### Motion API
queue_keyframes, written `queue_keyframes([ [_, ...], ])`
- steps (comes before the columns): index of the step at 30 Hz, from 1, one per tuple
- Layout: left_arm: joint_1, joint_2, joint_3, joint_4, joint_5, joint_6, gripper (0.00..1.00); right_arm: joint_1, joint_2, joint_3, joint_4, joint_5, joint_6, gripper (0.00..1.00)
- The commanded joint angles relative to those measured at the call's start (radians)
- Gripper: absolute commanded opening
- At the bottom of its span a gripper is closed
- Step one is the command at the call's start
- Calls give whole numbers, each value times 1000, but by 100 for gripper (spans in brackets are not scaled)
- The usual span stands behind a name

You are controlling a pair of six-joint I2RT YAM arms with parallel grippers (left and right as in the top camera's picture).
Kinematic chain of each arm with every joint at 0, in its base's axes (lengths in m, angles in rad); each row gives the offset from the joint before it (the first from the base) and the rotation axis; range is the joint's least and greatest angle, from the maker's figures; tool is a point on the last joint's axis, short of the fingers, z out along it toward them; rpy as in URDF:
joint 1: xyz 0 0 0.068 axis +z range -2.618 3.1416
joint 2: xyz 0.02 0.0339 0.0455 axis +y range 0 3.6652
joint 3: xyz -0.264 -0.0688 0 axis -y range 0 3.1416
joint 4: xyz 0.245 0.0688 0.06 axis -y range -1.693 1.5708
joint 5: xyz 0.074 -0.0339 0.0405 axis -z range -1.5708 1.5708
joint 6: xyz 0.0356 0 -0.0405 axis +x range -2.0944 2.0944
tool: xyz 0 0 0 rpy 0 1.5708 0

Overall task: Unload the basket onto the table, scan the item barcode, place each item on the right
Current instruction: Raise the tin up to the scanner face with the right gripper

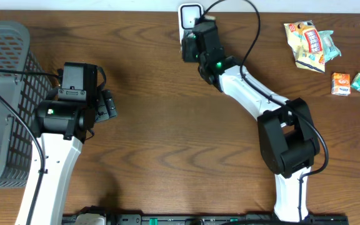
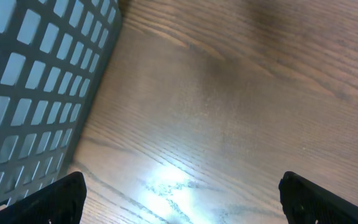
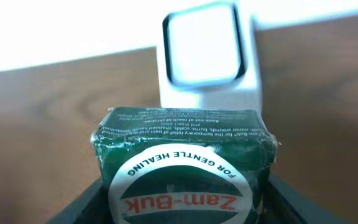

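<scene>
While my right claw [image 3: 182, 208] grips the green Zam-Buk box [image 3: 182, 146], that box sits just in front of the white scanner [image 3: 207, 56], round label toward my camera. My left claw [image 2: 179, 202] hangs released, well left of the scanner, beside the grey basket [image 2: 36, 74]. Risk: I see no barcode, so it may face away from the window; pushing closer could knock the scanner.

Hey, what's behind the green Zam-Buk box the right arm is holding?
A white scanner with a dark-rimmed window stands behind the Zam-Buk box, at the far edge of the wooden table. The box covers the scanner's base, so its footing cannot be seen.
</scene>
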Motion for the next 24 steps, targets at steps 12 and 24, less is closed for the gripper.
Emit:
queue_keyframes([
  [12,-2,3,14,-3,-3,-5,97,-50,37,6,459,105,-55,54],
  [24,-2,3,14,-2,-3,-5,98,-49,286,375,298,74,-61,56],
])
